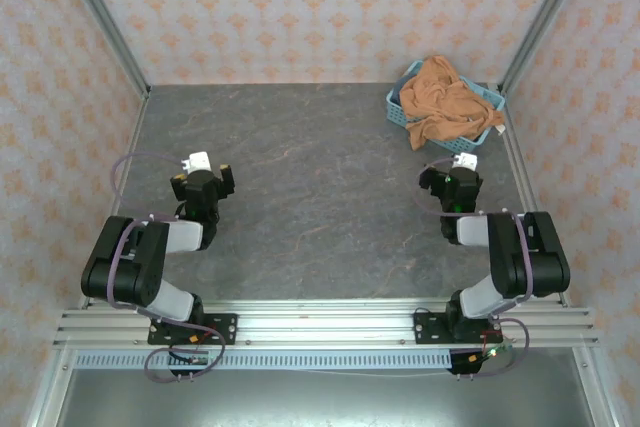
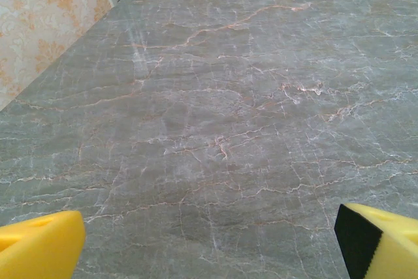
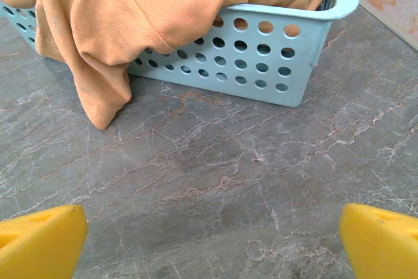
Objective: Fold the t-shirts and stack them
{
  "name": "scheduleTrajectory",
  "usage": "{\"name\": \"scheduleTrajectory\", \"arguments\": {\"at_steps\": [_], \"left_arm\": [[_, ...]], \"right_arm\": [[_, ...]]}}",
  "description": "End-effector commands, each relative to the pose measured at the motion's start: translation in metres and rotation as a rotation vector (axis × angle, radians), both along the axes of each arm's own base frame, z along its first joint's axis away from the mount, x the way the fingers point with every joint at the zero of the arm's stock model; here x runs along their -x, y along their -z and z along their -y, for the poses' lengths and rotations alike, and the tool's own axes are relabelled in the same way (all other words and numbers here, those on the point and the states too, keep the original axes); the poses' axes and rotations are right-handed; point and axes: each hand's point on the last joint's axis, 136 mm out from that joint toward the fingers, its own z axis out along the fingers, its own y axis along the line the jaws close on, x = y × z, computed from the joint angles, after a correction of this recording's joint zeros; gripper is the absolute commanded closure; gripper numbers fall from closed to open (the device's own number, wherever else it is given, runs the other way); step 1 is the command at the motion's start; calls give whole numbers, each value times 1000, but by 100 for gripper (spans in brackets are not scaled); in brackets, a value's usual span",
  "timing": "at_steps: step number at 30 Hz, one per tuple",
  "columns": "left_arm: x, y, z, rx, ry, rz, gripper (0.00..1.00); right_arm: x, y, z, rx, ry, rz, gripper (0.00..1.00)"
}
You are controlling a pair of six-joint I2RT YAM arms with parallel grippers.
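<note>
An orange-tan t-shirt (image 1: 442, 102) lies heaped in the light blue lattice basket (image 1: 495, 99) at the back right, one fold hanging over the basket's near wall down to the table (image 3: 98, 57). A navy cloth can be seen beside it. My right gripper (image 1: 450, 183) hovers just in front of the basket, open, its yellow fingertips (image 3: 39, 240) wide apart over bare table (image 3: 215, 246). My left gripper (image 1: 205, 179) sits at the left of the table, open, yellow fingertips (image 2: 39, 246) spread with nothing between them (image 2: 209, 246).
The grey marble table (image 1: 310, 187) stretches between the two arms. Patterned walls and metal corner posts (image 1: 100, 17) close in the left, back and right sides. The basket's near wall (image 3: 261, 63) stands close ahead of the right gripper.
</note>
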Motion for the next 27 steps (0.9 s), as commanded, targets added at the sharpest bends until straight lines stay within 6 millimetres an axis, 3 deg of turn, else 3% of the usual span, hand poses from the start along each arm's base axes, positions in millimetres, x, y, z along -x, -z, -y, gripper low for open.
{"name": "scheduleTrajectory", "arguments": {"at_steps": [1, 18, 20, 22, 24, 26, 27], "left_arm": [[-6, -10, -1, -21, -3, 22, 0], [-6, -9, -1, -20, -3, 20, 0], [-6, -13, 0, -20, 4, 29, 0], [-5, -29, 4, -48, 4, 8, 0], [2, -61, 9, -113, -27, 29, 0], [9, -113, 19, -116, -28, 203, 0], [10, -136, 18, -76, -56, 264, 0]], "right_arm": [[-7, -11, 1, 3, -6, 36, 1], [-6, -10, 1, 1, -6, 34, 1], [-4, -18, 2, 3, 1, 61, 1], [1, -41, 5, 37, 35, 64, 1], [5, -85, 7, 39, 101, 104, 1], [6, -149, 10, -89, 170, 252, 1], [6, -168, 12, -161, 207, 268, 1]]}}
